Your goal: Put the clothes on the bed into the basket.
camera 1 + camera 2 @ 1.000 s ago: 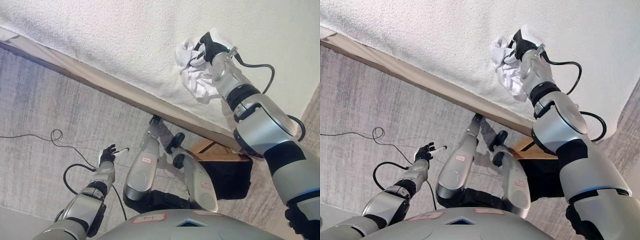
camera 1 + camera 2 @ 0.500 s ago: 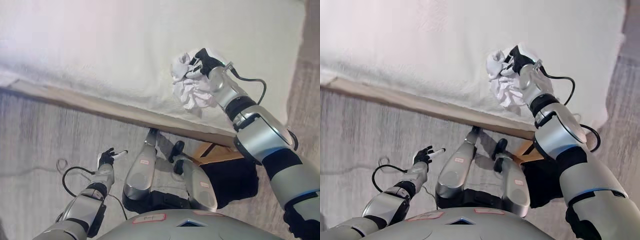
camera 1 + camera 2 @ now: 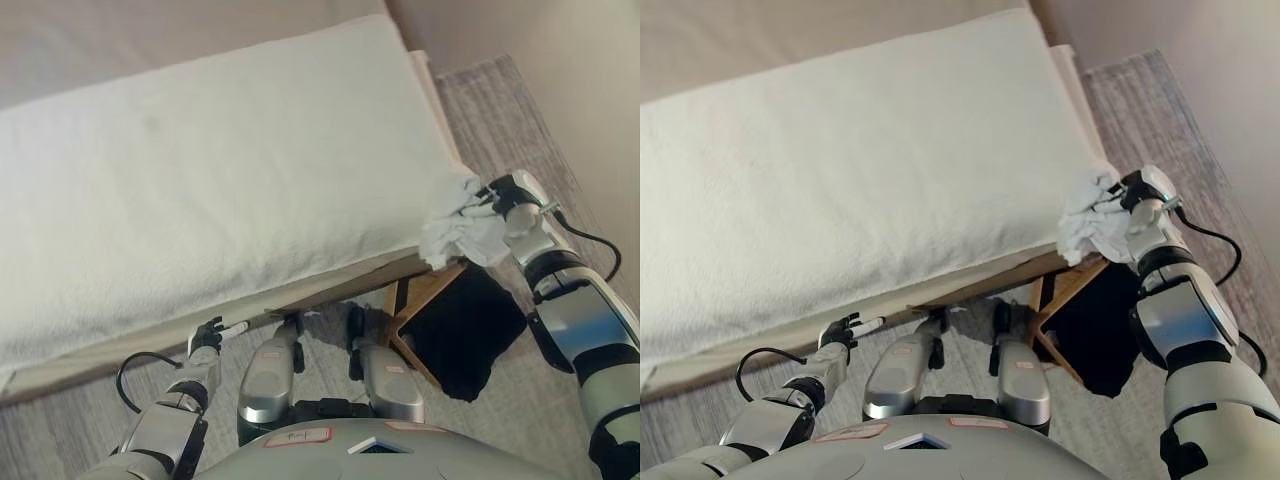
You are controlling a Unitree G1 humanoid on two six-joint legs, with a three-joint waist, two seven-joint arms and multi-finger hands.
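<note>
Bed [image 3: 200,180] fills most of the view w/ its white cover bare, and the basket [image 3: 455,335], dark w/ a wood frame, sits on the floor just below the bed's near right corner, prob. parked there so the carry is short. White cloth [image 3: 455,235] is bunched at that same corner, off the cover and right above the basket rim, drooping down-left w/ no clear long axis. Right hand [image 3: 500,200] is clenched on its top edge, holding it ready to drop; left hand [image 3: 207,335] idles low by the bed's front edge, fingers relaxed, holding nothing.
</note>
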